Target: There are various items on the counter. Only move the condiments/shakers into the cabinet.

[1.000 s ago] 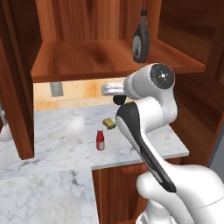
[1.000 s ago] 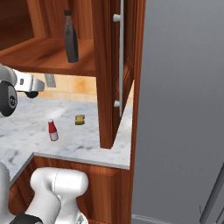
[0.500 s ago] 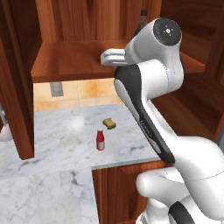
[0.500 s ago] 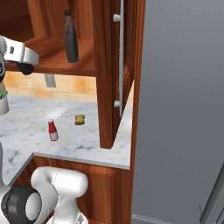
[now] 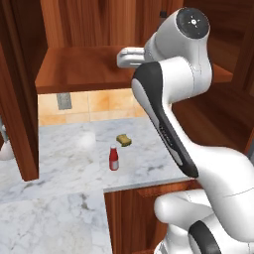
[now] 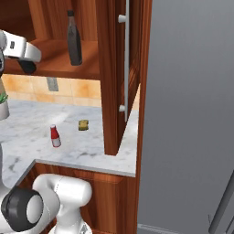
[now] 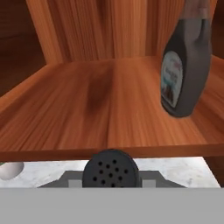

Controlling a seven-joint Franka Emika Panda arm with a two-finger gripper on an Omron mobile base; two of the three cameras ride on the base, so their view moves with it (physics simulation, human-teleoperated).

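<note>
Hand view puts you above the front edge of the cabinet (image 7: 65, 127) shelf: the black shaker (image 7: 111, 168), its perforated top facing you, sits between the fingers, which are closed tight on it just above and in front of the shelf board. The dark brown sauce bottle (image 7: 183, 65) already stands on that shelf to the right, upright, label toward you. In the left base view you see the arm raised in front of the cabinet, its white wrist above the shelf edge. Down on the marble bench (image 5: 59, 163) the small red bottle (image 5: 114, 158) stands upright with its white cap on, and the yellow-brown spongy lump (image 5: 124, 140) lies just behind it, near but apart. The right base view shows the same pair on the bench, the red bottle (image 6: 55, 136) left of the lump (image 6: 83, 124), and the sauce bottle (image 6: 74, 39) upright on the shelf above.
</note>
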